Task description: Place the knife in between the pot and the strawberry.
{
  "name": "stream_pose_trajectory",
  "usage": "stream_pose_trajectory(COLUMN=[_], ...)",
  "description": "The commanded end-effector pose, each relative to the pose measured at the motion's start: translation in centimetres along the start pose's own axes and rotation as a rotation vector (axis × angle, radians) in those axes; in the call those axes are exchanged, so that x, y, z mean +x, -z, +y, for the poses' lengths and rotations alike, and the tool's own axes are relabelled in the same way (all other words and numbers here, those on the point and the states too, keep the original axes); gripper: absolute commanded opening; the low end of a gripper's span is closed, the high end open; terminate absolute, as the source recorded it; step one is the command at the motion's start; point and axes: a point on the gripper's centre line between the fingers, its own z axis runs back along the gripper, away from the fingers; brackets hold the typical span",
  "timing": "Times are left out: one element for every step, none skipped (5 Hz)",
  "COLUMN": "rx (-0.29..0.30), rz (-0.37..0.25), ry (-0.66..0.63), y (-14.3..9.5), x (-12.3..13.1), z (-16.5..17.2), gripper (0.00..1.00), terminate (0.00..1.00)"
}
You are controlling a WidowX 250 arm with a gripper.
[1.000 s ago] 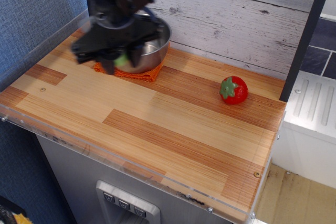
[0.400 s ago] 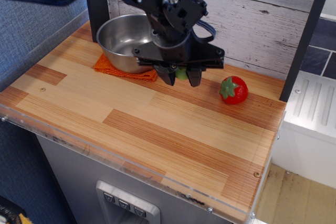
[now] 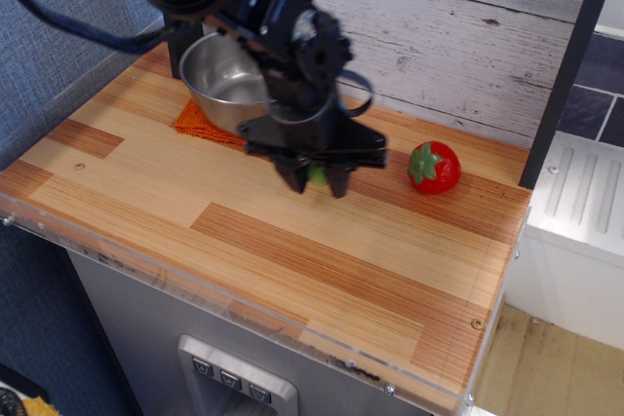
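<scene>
Whitewashed boards back the striped wooden desk (image 3: 292,241). Black gripper (image 3: 314,180) pinches the lime-green-handled toy knife (image 3: 318,175), blade hidden, low between the shiny steel pot (image 3: 219,75) to its left and the glossy red strawberry (image 3: 434,167) to its right.

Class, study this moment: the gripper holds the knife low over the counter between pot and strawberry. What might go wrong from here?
1. The knife is mostly hidden inside the gripper, so it may drop askew.
2. The arm passes close to the pot and could nudge it on its orange cloth.
</scene>
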Motion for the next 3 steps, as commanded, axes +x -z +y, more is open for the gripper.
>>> stream_pose_trajectory(rx=[-0.044, -0.06, -0.065], rz=[0.0, 0.015, 0.034], ry=[0.05, 0.094, 0.126], y=[0.9, 1.2, 1.6], x=[0.5, 0.3, -0.2], z=[-0.2, -1.1, -1.5], gripper=[0.0, 0.0, 0.0], terminate=[0.0, 0.0, 0.0])
